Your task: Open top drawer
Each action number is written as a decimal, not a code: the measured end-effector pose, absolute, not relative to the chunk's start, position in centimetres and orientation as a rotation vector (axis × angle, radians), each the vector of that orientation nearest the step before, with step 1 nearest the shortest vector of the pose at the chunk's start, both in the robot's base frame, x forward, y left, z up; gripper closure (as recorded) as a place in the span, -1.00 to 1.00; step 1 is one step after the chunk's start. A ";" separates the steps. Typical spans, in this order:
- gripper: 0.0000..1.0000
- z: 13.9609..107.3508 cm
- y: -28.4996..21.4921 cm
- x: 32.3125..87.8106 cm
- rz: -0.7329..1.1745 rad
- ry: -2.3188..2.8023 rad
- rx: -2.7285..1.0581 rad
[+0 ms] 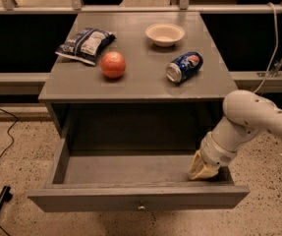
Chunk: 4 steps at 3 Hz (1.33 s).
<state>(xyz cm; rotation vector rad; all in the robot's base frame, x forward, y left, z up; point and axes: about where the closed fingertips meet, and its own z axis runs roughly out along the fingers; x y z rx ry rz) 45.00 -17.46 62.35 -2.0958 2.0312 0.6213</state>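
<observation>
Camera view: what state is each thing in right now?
Drawer: open, well out.
Gripper: inside the drawer, at its right end, behind the front panel.
Can: lying on its side on the tabletop.
Bowl: upright.
Bag: lying flat.
Fruit: whole.

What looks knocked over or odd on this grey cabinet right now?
The blue metal soda can lies on its side on the cabinet top. The grey wooden top drawer is pulled out, with the gripper inside at its right end. Nothing looks spilled.
</observation>
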 end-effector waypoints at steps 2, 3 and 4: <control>1.00 63.3 -16.9 41.0 0.749 2.031 -2.084; 1.00 65.0 -16.9 40.0 0.741 1.998 -2.058; 1.00 68.8 -17.5 40.4 0.611 1.925 -2.001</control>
